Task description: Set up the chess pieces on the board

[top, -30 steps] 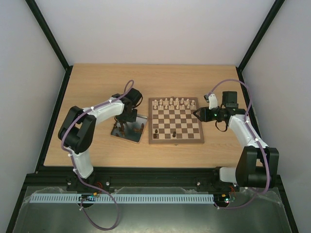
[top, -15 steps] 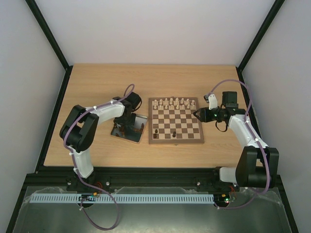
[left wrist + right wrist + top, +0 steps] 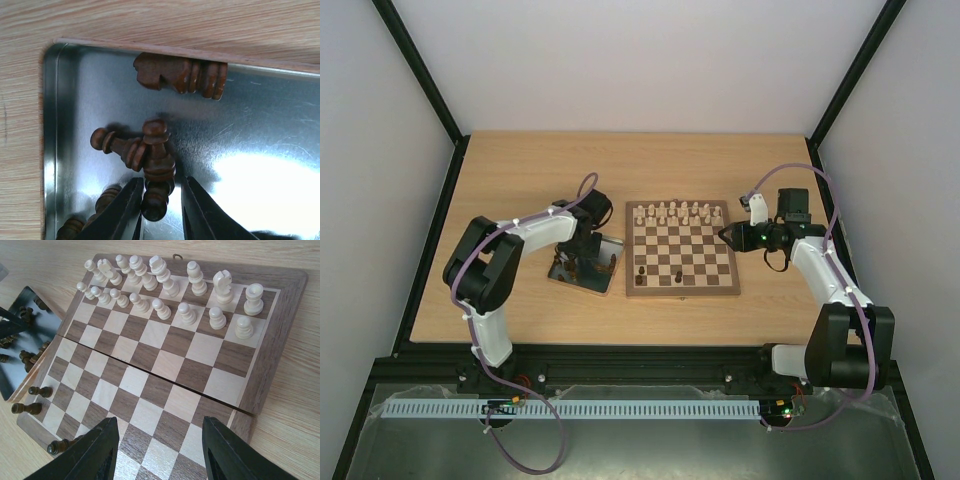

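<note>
1. Jaws of the left gripper [image 3: 161,212] gape around one of the chess pieces [image 3: 157,165] in the metal tray [image 3: 260,125], middle of the counter [image 3: 520,170]; the arm just dipped, so a grab looks near.
2. Right gripper [image 3: 160,455], jaws apart, sits unmoved over the board [image 3: 150,362], toward the right edge.

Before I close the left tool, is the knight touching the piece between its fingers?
Apart. The left wrist view shows a strip of bare tray between the knight and the head of the piece.

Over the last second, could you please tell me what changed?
The left claw shifted slightly right over the shiny metal tray, its open jaws straddling a dark brown wooden chess piece, not gripped. The right claw, checked wooden board and cream pieces stayed put.
</note>
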{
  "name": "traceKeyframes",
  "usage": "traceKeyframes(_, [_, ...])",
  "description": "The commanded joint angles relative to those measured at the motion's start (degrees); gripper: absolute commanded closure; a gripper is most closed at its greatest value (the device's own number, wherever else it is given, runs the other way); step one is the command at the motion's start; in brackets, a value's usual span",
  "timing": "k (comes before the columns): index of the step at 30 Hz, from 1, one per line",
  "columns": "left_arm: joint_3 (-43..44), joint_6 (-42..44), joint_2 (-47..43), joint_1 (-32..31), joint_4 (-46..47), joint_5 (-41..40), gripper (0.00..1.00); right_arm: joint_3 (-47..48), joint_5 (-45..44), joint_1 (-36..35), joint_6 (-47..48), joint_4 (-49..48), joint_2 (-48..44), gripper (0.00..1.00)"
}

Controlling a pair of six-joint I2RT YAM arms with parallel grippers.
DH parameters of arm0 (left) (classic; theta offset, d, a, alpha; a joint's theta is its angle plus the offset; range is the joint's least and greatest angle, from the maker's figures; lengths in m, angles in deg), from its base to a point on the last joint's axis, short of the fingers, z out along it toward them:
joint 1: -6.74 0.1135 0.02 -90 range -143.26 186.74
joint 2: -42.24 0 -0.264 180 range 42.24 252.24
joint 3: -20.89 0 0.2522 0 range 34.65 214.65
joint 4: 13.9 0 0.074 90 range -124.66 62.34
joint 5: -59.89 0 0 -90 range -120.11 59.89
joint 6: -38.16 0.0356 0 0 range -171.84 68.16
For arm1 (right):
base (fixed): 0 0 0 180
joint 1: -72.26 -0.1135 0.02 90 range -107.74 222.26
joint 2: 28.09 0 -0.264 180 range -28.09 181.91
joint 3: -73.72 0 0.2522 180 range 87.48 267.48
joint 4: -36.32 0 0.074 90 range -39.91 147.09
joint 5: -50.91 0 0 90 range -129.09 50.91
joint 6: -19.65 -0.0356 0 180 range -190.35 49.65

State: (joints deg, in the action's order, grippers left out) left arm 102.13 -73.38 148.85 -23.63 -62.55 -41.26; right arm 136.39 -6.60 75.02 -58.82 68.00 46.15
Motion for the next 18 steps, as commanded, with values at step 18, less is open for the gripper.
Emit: traceKeyframes(18, [2.39, 2.34, 1.43, -2.06, 2.84, -0.95, 0.84, 0.09, 0.29, -0.21, 1.31, 2.98, -0.06, 0.51])
